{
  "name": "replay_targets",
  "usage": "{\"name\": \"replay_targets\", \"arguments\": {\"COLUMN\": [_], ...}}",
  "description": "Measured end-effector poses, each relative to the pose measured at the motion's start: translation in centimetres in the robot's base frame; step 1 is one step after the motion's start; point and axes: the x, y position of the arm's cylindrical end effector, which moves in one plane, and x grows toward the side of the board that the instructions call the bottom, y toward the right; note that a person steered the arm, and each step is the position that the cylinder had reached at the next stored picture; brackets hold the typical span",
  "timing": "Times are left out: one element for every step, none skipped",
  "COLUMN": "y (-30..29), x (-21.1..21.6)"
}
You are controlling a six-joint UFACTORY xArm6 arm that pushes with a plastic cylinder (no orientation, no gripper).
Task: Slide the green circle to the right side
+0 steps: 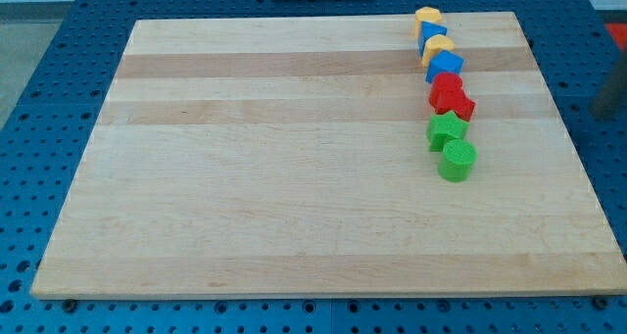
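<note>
Judging from the layout, the task looks largely done: the green circle already lies on the board's right half, at the bottom end of a column of blocks. Some board is left between it and the right edge, so a further push may be wanted; this cannot be settled from one view. Touching it from above is a green star; two red blocks, a blue block and yellow and blue pieces are stacked toward the view's top. The rod's tip is seen at the view's right edge, beyond the board. The wooden board rests on a blue perforated table.
</note>
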Motion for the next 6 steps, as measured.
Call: {"name": "replay_targets", "arguments": {"y": [-9.2, -22.3, -26.6, -26.2, -25.8, -18.1], "x": [8.4, 12.9, 9.9, 6.5, 3.9, 3.3]}}
